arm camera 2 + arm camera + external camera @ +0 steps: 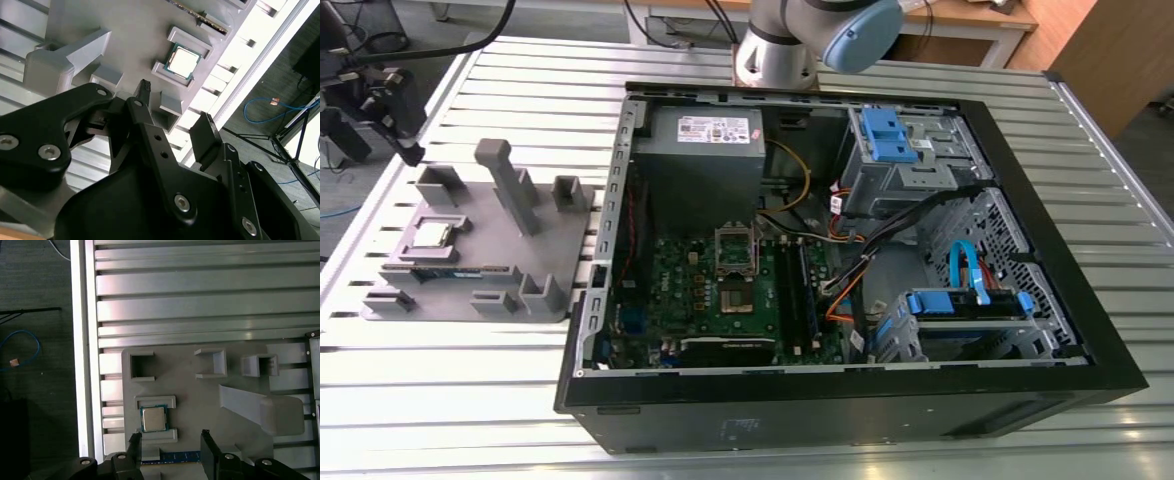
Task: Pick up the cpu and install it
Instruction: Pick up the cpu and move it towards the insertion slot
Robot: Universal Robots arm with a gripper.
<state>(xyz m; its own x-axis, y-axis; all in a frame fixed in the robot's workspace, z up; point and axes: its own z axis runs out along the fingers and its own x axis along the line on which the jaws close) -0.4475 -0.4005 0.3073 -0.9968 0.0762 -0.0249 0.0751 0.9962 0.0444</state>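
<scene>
Currently gripper (170, 440) part open, empty, near cpu (153, 419) in grey tray (200, 400), exterior view's left; best centre over it, grip edges squarely.

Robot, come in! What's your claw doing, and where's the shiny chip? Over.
Status: gripper open, hovering over grey tray. The cpu sits in its pocket, not gripped. Nothing blocking it.

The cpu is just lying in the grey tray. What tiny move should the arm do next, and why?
Probably ease the gripper down toward the cpu, lining it up between the fingers. The fingers stand open and hold nothing, and the cpu lies flat and untouched in its pocket on the grey tray.
</scene>
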